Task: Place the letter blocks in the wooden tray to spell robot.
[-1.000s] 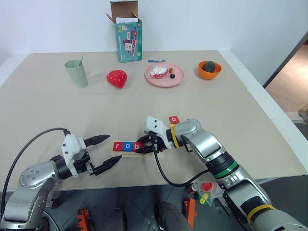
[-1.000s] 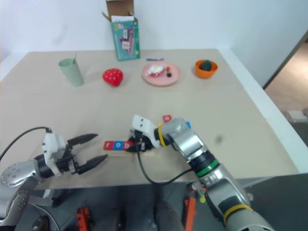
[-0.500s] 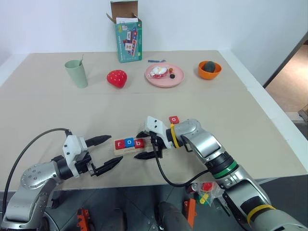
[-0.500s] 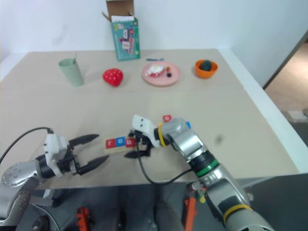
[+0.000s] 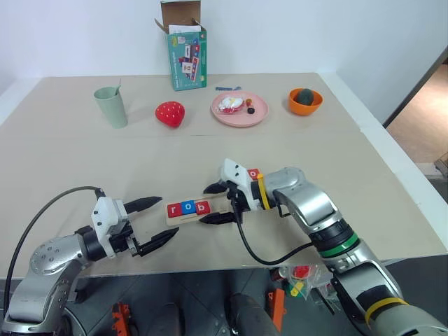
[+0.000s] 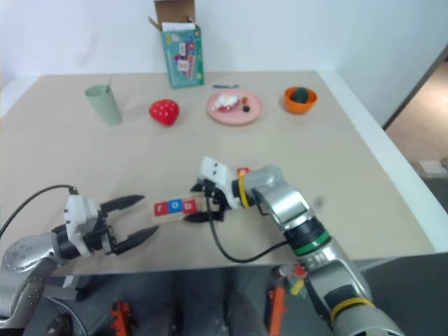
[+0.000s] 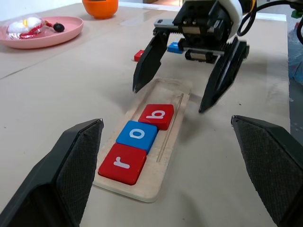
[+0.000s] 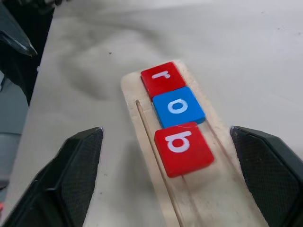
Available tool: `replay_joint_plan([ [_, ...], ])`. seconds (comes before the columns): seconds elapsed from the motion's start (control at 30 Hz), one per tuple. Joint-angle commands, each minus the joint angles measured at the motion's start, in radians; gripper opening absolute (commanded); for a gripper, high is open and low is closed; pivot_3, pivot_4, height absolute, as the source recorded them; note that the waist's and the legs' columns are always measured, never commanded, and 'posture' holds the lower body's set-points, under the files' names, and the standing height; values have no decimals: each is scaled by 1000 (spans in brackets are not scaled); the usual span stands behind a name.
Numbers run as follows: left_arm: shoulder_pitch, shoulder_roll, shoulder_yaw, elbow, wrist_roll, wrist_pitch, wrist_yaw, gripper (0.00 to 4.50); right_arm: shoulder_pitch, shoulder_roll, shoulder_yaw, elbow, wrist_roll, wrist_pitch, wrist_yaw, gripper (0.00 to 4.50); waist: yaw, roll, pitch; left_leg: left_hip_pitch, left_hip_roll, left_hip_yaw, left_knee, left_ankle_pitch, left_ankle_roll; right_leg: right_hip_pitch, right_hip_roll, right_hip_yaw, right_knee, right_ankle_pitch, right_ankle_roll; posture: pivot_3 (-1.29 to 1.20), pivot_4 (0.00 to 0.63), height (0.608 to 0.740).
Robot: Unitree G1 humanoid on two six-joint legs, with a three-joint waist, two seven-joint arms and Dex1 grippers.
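Three blocks [image 7: 140, 147] reading "r", "o", "b" are lying in the tray [image 7: 171, 137] on the table [image 5: 294, 154]. Both the left gripper [image 5: 159, 220] and right gripper [image 5: 213, 204] are spreading wide, holding nothing.

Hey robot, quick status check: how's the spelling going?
Both hands open, empty: left hand, right hand above wooden tray. Letter blocks r, o, b seated. Two blocks loose behind right hand. Nothing blocking.
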Motion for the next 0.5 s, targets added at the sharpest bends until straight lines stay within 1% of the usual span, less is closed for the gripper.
replay_joint_plan([
  [0.03,-12,4,5,-8,-6,-18,-5,4500,13,-30,-34,-83,51,34,22,2935,0,0,0,0,0,0,0,0,0,0,0,0,0,0,0,0,150,740],
  [0.07,-15,6,1,-11,-12,-9,-8,4500,27,-47,-26,-114,67,52,38,2545,0,0,0,0,0,0,0,0,0,0,0,0,0,0,0,0,150,740],
  [0.1,-18,8,-3,-11,-14,-4,-11,4500,39,-57,-17,-138,80,68,46,2282,0,0,0,0,0,0,0,0,0,0,0,0,0,0,0,0,150,740],
  [0.13,-20,10,-5,-12,-14,-1,-13,4500,48,-61,-11,-156,89,82,47,1857,0,0,0,0,0,-1,-1,0,0,0,0,0,0,-1,0,0,150,740],
  [0.2,-25,12,-10,-12,-12,0,-13,4500,54,-55,-3,-168,94,96,31,1187,-1,0,0,0,0,-1,-1,0,0,0,0,0,0,-1,0,0,150,740],
  [0.3,-28,16,-15,-12,-10,0,-18,4500,53,-35,9,-161,88,104,5,50,-3,0,0,0,0,0,-1,0,0,0,1,0,0,-1,0,0,150,740],
  [0.5,-28,19,-10,-10,-4,-1,-21,4500,46,-14,28,-124,72,101,-26,50,-3,0,0,0,0,-1,-1,0,0,0,1,0,0,-1,0,0,150,740],
])
